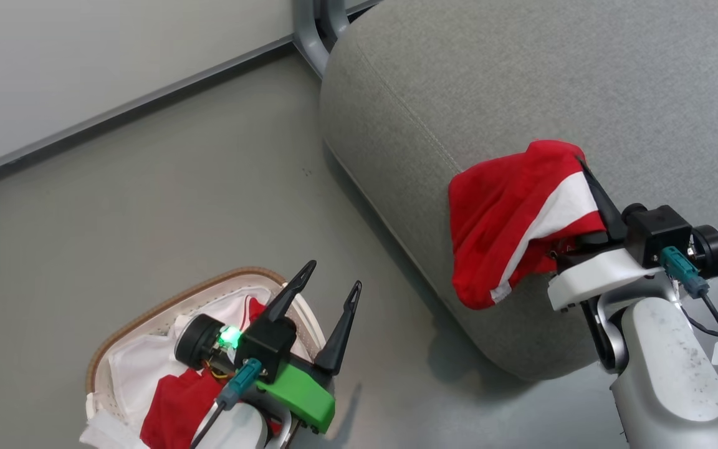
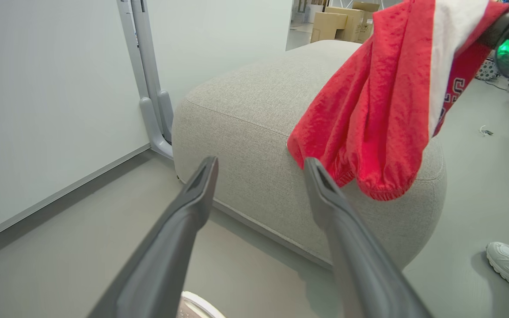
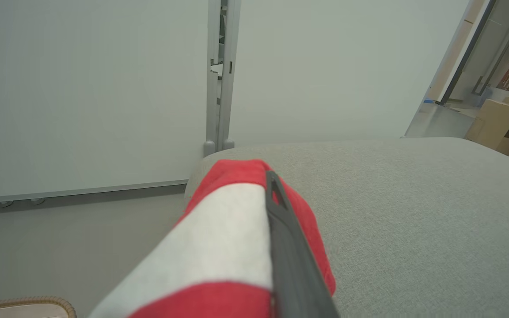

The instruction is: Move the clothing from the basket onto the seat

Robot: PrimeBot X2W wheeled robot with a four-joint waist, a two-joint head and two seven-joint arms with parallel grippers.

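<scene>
At frame right, the right gripper (image 1: 577,171) clamps soft, seemingly light red-and-white mesh shorts (image 1: 502,218) at a bunched fold; left gripper (image 1: 335,275) jaws apart.

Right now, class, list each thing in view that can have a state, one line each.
left hand: open, empty, above the basket.
right hand: shut on the red shorts.
red shorts: lifted, hanging over the seat's edge.
basket: on the floor, red clothing inside.
seat: top bare where visible.
</scene>
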